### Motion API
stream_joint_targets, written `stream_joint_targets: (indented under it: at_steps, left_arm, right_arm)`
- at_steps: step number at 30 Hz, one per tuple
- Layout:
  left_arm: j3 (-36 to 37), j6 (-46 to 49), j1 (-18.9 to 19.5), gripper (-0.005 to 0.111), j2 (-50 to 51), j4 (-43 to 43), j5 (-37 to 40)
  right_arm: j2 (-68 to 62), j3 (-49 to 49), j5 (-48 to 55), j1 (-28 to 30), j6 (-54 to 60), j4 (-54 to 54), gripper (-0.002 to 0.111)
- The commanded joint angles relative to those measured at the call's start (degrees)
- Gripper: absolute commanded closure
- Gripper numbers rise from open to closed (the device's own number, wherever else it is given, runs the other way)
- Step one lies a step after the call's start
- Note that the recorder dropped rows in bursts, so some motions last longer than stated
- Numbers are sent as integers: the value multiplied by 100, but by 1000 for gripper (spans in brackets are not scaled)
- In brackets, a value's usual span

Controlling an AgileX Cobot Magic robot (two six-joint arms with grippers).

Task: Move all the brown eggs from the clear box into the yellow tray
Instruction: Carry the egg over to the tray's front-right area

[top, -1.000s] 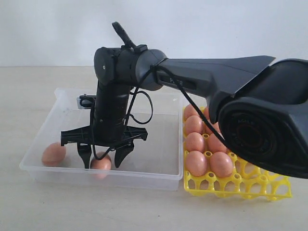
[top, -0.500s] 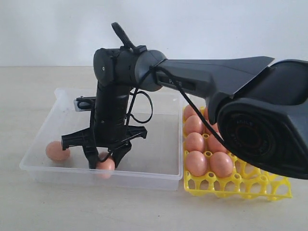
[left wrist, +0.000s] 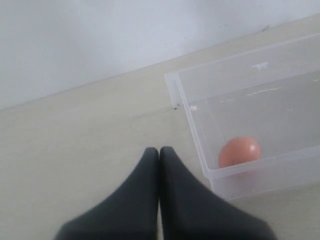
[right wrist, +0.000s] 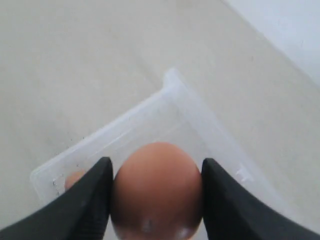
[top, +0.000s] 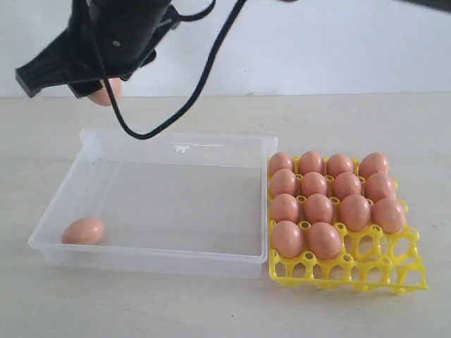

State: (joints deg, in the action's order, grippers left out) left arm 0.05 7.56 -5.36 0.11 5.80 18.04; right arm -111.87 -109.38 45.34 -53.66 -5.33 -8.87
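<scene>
My right gripper (top: 97,83) hangs high above the far left corner of the clear box (top: 176,135), shut on a brown egg (top: 108,94). In the right wrist view that egg (right wrist: 156,192) fills the gap between the black fingers (right wrist: 95,195), with the box (right wrist: 212,131) far below. One brown egg (top: 83,231) lies in the box's near left corner. Several brown eggs (top: 318,208) sit in the yellow tray (top: 380,269) right of the box; its near right cups are bare. My left gripper (left wrist: 159,149) is shut on nothing, over the table beside the box (left wrist: 196,131) and the lone egg (left wrist: 239,151).
The box and tray stand side by side on a pale table (top: 211,303) with a white wall behind. A black cable (top: 190,91) hangs from the right arm over the back of the box.
The right gripper closed on an egg at the box's front and carried it up and to the left, out of the box. The arm that filled the view has withdrawn upward.
</scene>
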Motion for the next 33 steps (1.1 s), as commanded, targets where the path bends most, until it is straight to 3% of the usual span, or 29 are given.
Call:
stream_joint_targets:
  at_steps: [1,6,9,12,17,19,22,23,25,29,33]
  left_arm:
    - [-5,2,8,111,-11,-45,-43]
    - [-5,2,8,111,-11,-45,-43]
    - [-5,2,8,111,-11,-45,-43]
    - [-5,2,8,111,-11,-45,-43]
    - [-5,2,8,111,-11,-45,-43]
    - [-5,2,8,111,-11,-45,-43]
    - [-5,2,8,111,-11,-45,-43]
    - [-5,2,8,111,-11,-45,-43]
    - [-5,2,8,111,-11,-45,-43]
    - [-5,2,8,111,-11,-45,-43]
    - [-5,2,8,111,-11,-45,-43]
  right_arm:
    - [1078,2110,-1552,-358,-1575,-1633,107]
    - [2481,5125,-3060,-460,-4772,-4172,109]
    - [3455,6405,-2543,-460,-6921,-6111,109]
    - [4264,7225,-1114,-438,-8601,-7876,109]
    - [5128,7535,-628,256,-9693,-9108,109]
    - [5106,7457,131,761,-9957,-9108,109]
    - [4905,7338,1527,1699,-11472,-9108,109]
    - [4851,7249,1400,2077,-11471,-9108,109]
    - [4826,7021,280,2740,-11471,-9108,109]
    - [4551,6423,-3826,4151,-11288,-9108,109]
    - [3889,5712,-7953,5049,-9524,-9108,109]
